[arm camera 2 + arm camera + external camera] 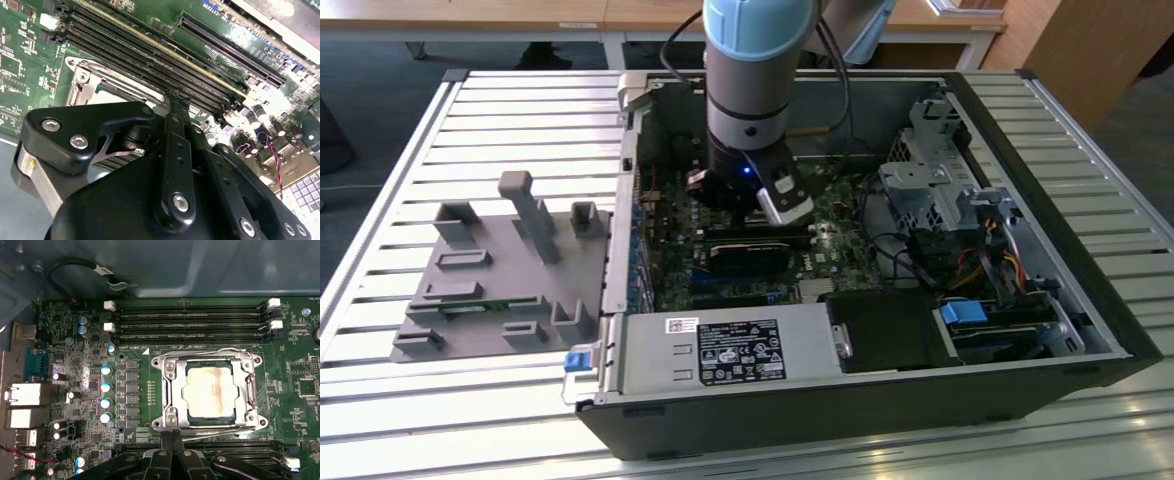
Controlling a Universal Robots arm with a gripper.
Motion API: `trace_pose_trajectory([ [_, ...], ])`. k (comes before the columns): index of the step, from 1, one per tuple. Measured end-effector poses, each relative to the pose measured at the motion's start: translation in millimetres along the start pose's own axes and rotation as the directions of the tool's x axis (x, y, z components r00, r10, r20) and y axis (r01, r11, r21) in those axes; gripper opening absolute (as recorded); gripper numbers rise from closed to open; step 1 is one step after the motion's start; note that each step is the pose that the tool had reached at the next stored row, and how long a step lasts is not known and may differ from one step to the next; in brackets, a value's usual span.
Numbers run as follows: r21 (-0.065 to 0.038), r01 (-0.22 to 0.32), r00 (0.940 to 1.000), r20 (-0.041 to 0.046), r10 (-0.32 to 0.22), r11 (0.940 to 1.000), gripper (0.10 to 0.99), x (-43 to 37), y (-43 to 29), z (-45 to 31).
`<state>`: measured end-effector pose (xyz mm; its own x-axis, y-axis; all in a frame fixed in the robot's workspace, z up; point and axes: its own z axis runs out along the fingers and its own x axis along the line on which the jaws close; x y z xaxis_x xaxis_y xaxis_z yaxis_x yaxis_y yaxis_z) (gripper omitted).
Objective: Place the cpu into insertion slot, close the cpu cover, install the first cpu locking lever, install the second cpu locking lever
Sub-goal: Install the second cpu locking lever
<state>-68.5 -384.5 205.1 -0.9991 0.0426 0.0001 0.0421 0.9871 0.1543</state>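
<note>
In the first wrist view the cpu (pixel 207 392), a square chip with a dull bronze-stained top, lies in the insertion slot. The silvery cpu cover (pixel 171 390) is down flat around it. One thin wire locking lever (pixel 200 351) runs along the side by the memory slots, a second lever (pixel 220 431) along the opposite side. My gripper (pixel 172 436) is shut with its black fingertips pressed together, right at the end of that second lever. In the second wrist view the gripper (pixel 177 97) tip sits beside the socket frame (pixel 87 82). In the exterior view the gripper (pixel 744 215) hangs low over the motherboard.
The open computer case (pixel 1041 120) lies on a slatted metal table (pixel 520 100). Long black memory slots (pixel 190 322) flank the socket. A drive cage (pixel 934 190) and cables stand at the exterior view's right, a power supply (pixel 720 350) in front. A grey fixture (pixel 494 270) lies left of the case.
</note>
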Motion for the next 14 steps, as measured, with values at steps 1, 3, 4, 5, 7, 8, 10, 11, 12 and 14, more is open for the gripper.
trace_pose_trajectory([
  [1,-0.001,0.000,1.0000,-0.0001,0.000,1.0000,0.106,0.2,-0.4,0.4],
  [3,-0.005,0.000,1.0000,-0.0004,0.000,1.0000,0.106,0.9,-1.1,1.3],
  [4,-0.010,0.000,1.0000,-0.0005,0.000,1.0000,0.106,1.3,-1.4,1.9],
  [5,-0.014,0.000,1.0000,-0.0008,0.000,0.9999,0.106,1.8,-1.7,2.5],
  [7,-0.026,0.000,1.0000,-0.0012,0.000,0.9997,0.106,2.5,-2.1,4.0],
  [8,-0.032,0.000,1.0000,-0.0014,0.000,0.9995,0.106,2.9,-2.2,4.5],
  [10,-0.042,0.000,1.0000,-0.0018,0.000,0.9991,0.106,3.6,-2.5,5.4],
  [11,-0.044,0.000,1.0000,-0.0019,0.000,0.9990,0.106,3.8,-2.7,6.0],
  [12,-0.046,0.000,1.0000,-0.0020,0.000,0.9989,0.106,4.0,-2.9,6.6],
  [14,-0.050,0.000,1.0000,-0.0022,0.000,0.9987,0.106,4.6,-3.2,7.7],
])
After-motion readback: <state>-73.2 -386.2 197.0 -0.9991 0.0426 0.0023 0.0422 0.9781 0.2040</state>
